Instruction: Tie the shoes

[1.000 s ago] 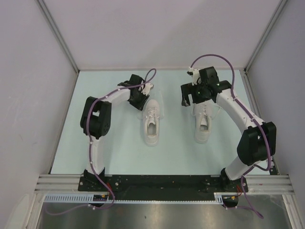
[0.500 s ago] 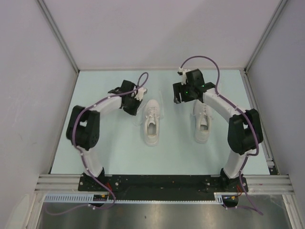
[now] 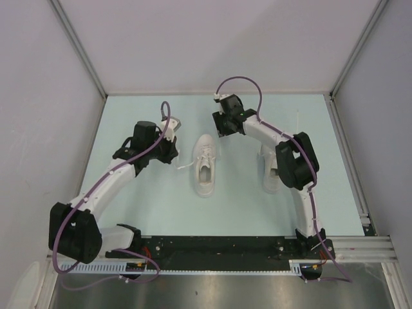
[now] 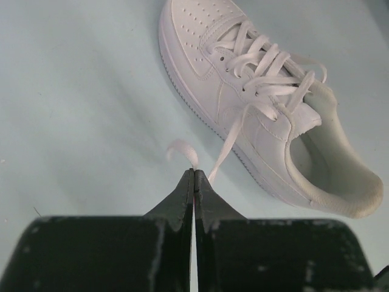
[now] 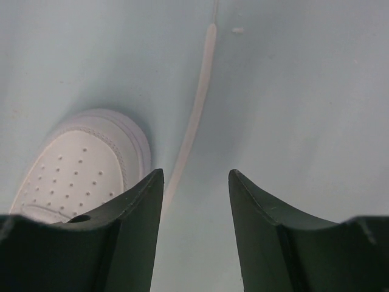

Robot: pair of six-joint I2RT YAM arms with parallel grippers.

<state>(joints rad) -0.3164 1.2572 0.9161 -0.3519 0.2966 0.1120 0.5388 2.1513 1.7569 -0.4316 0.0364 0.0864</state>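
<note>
Pale blue bench (image 3: 244,212) inside a grey-walled booth, with both shoes sitting mid-bench, toes pointing away from the arm bases. The left shoe (image 3: 205,168) is fully visible. The right shoe (image 3: 269,175) is just beside it and partly hidden under the right arm.

The left gripper (image 4: 193,180) is pressed together, pinching the lace tail (image 4: 228,143) of the left shoe. The tail runs from the top eyelets down to the fingertips, and a short curl of its end pokes out past the pinch.

The right gripper (image 5: 196,182) is spread, hovering low past that shoe's toe. The second lace (image 5: 197,115) lies flat on the bench in the gap between its fingers and isn't pinched (contact with the bench can't be confirmed).

Step in hand, my read: secure both lace ends of the left shoe before crossing them.

To do it well:
- Drop the right gripper with a slight shift to centre the lace in the gap, then close fully. The lace is thin and flat, so a shallow close may miss it.
- Keep the left pinch firm with slight tension only. Too hard a pull could drag or tip the light shoe.
- Pinch near the lace tip so there's enough length left to cross.
</note>
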